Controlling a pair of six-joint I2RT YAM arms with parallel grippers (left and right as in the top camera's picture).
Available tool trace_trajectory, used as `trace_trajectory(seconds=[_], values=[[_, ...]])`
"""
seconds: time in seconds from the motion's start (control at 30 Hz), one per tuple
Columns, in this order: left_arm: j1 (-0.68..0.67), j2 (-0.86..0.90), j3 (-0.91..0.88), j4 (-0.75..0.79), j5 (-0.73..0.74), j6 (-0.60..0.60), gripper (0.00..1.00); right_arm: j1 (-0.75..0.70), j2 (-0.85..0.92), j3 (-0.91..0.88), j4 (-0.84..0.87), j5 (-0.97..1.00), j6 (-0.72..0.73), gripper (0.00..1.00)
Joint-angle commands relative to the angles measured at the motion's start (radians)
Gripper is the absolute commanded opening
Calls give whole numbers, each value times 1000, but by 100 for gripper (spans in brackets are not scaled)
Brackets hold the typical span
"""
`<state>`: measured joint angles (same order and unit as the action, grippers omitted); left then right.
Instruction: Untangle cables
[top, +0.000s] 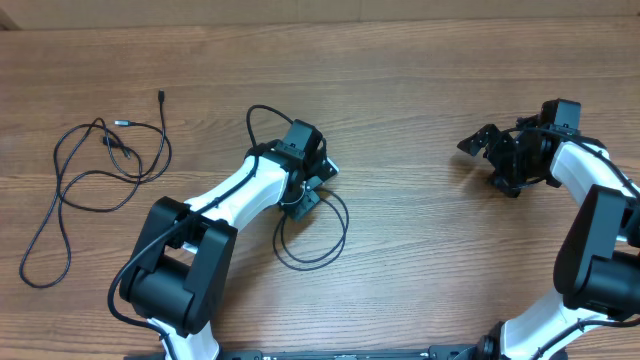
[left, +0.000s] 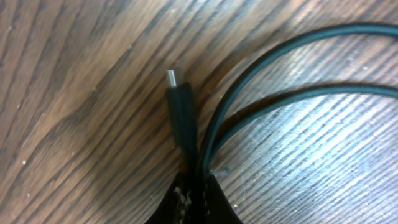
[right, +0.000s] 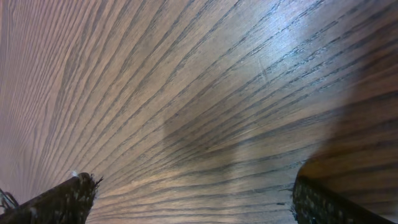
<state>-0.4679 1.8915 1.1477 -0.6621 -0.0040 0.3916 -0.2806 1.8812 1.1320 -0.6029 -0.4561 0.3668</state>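
Roughly halfway, I'd say: one cable (top: 118, 148) lies spread out on the table's (top: 420, 80) left side, well apart. The other cable (left: 323, 91) loops mid-table, with the left pincer (left: 198, 186) clamped shut on it right by its plug (left: 181, 112). The right pincer (right: 193, 202) is wide open and holding nothing. No containers in sight.

cables (left: 182, 115): black | table (top: 400, 80): brown, streaked wood grain | arms (top: 240, 190): white, black joints
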Motion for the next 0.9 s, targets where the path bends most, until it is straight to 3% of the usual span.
trace_trajectory(seconds=[0.0,0.2,0.47,0.57,0.8,0.87], values=[[5,28,40,-20,-85,-122,4,-3,11,-11,0,10,3,100],[5,25,196,-137,-251,-252,4,-3,11,-11,0,10,3,100],[5,25,409,-291,-628,-398,4,-3,11,-11,0,10,3,100],[5,25,452,-341,-566,-391,4,-3,11,-11,0,10,3,100],[5,27,424,-454,-43,-388,5,-3,11,-11,0,10,3,100],[5,27,409,-468,32,-388,6,-3,11,-11,0,10,3,100]])
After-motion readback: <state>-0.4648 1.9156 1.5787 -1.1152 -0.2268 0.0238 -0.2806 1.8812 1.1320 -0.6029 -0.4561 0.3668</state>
